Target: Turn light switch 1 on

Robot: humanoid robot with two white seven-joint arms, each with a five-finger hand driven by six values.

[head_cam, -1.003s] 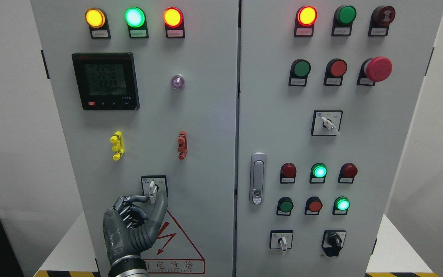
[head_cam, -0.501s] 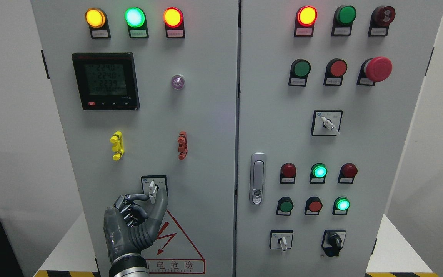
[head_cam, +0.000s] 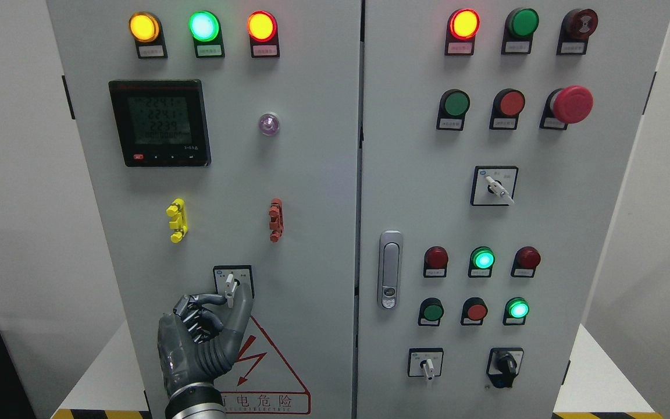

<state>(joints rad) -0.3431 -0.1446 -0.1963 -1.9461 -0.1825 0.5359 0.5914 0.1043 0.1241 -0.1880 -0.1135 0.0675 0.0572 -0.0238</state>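
The light switch is a small rotary selector with a white lever on a black-framed plate, low on the left cabinet door. The lever stands about upright. My left hand reaches up from the bottom edge. Its forefinger lies against the lever's left side and its thumb against the right, pinching the lever's lower end. The other fingers are curled into the palm. The right hand is out of view.
Yellow and red clips sit above the switch. A digital meter and lit indicator lamps are higher up. The right door carries a handle, push buttons, a red emergency stop and more selectors.
The hand has barely moved and stays pinched on the lever. The lever remains about upright. The meter's digits have changed.
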